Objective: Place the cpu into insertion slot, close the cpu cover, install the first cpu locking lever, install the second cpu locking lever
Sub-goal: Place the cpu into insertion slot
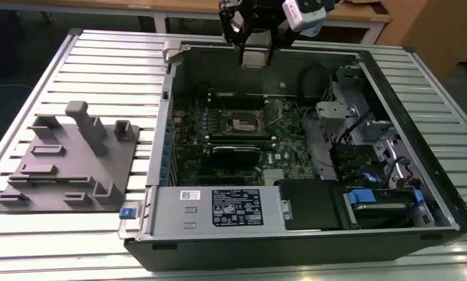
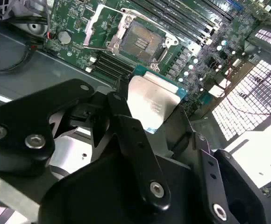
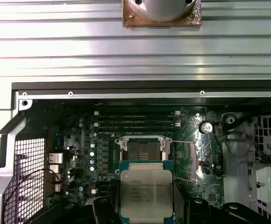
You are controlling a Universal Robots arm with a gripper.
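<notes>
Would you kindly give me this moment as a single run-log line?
gripper: shut on cpu | cpu: aloft, not in socket | socket: empty | cpu cover: open

We look down on the cpu (image 3: 146,193), clamped in the black gripper (image 3: 146,212) — it hangs near the bare socket (image 3: 142,151) on the board (image 3: 74,126), inside the open case (image 3: 126,94).

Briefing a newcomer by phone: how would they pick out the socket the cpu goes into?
In the open computer case on the slatted table lies a green motherboard. Near its middle, beside the long black memory slots, is the insertion slot: the one square recess ringed by bright metal.
</notes>
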